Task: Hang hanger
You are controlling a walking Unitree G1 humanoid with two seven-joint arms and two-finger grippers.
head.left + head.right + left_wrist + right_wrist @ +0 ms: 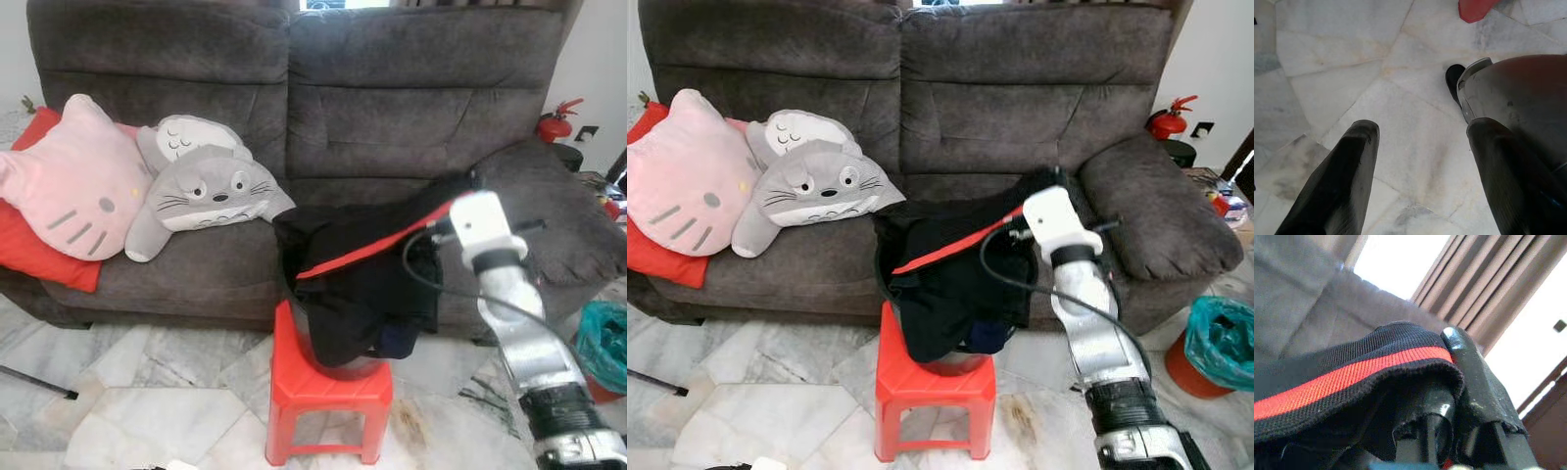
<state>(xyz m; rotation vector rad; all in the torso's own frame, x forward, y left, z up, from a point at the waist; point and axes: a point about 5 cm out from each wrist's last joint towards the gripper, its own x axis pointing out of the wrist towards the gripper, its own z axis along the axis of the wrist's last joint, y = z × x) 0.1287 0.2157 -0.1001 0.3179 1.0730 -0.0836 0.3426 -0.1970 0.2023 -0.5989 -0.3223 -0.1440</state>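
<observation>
A living room, seen from your robot's head: take the red stool (328, 392) as your landmark, standing on marble floor (147, 392) in front of the grey sofa (392, 88). Left of the stool and up on the sofa seat lie a pink cat cushion (73, 191) and a grey plush (211, 191). Your left gripper (1415, 176) hangs idle over the floor left of the stool, fingers spread wide with nothing between them. On the stool sits a dark basket (338, 364), and a black garment with a red stripe (950, 250) spills out of it and rises to the right. There your right gripper (1449, 396) has the stripe's hem; the wrist view shows the knit draped over and pinched between its fingers, which look closed on the cloth. No hanger can be made out, so you cannot tell whether one lies inside the fabric. Expect the garment to be light, soft and floppy, sagging from any single hold and apt to snag on the basket rim; grip the ribbed hem, or a hook if one surfaces
</observation>
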